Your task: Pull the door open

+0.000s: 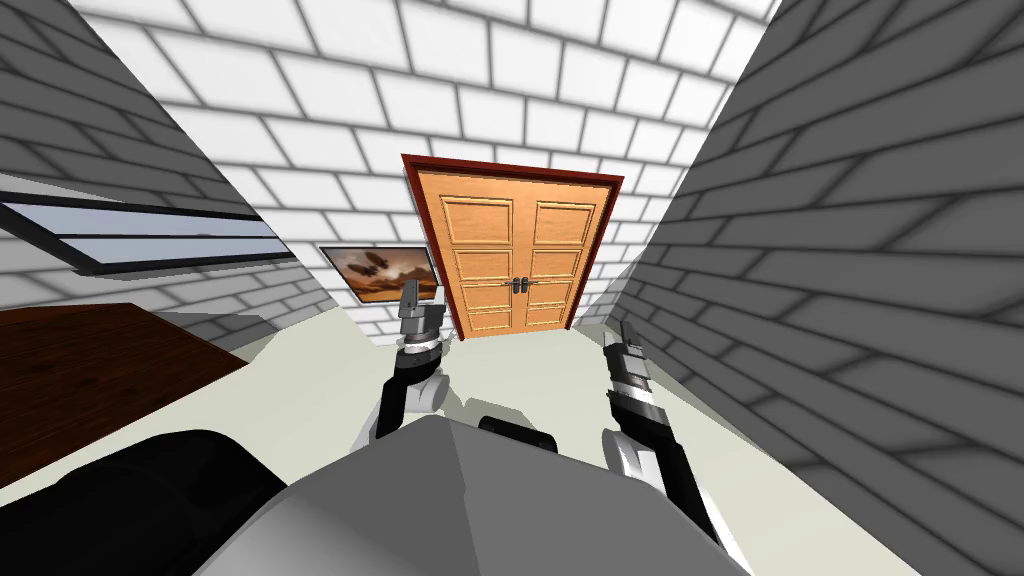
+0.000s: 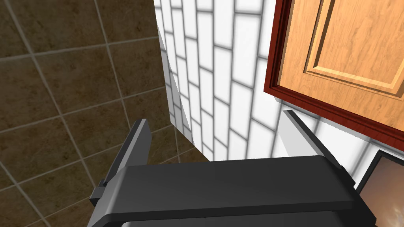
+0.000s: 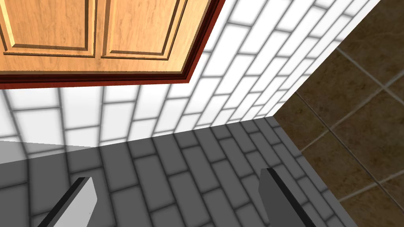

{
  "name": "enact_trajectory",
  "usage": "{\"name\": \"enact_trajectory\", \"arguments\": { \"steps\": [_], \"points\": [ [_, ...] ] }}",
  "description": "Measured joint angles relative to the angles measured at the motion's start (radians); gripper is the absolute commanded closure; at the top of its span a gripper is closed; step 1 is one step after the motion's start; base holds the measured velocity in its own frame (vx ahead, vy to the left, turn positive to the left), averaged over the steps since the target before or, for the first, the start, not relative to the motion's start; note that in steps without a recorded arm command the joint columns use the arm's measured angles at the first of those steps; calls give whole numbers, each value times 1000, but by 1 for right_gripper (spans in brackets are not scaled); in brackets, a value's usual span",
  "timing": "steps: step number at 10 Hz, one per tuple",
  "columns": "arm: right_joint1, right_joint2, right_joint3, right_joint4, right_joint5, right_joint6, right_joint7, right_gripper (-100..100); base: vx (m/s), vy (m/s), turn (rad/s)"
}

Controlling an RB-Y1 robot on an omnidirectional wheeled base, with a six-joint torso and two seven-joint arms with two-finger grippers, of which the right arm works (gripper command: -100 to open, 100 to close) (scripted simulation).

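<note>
Orange-brown double door (image 1: 512, 258) in a dark red frame (image 1: 510, 170) stands shut at the corridor's far end, well apart from both grippers. Left gripper (image 1: 410, 292) and right gripper (image 1: 624, 335) are raised, fingers spread. Pale floor (image 1: 520, 370) lies between. A framed picture (image 1: 380, 270) hangs beside the door, and a dark wooden table (image 1: 90, 370) stands at the left.

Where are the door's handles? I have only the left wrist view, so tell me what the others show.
Observer: Head view: two dark handles sit at the middle seam of the shut double door.
Operator: Report the right gripper.
Observer: The right gripper is open, holding nothing, aimed at a grey brick wall.
Operator: Give my standoff.
Observer: Head view: the left gripper and the right one stand well short of the door, pale floor between.
</note>
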Motion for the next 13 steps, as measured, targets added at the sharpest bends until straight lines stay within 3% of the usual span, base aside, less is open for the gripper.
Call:
{"name": "enact_trajectory", "arguments": {
  "steps": [13],
  "points": [
    [-143, -76, -14, 241, -4, 4, -71, -100, 102, 4, 58]
  ]
}}
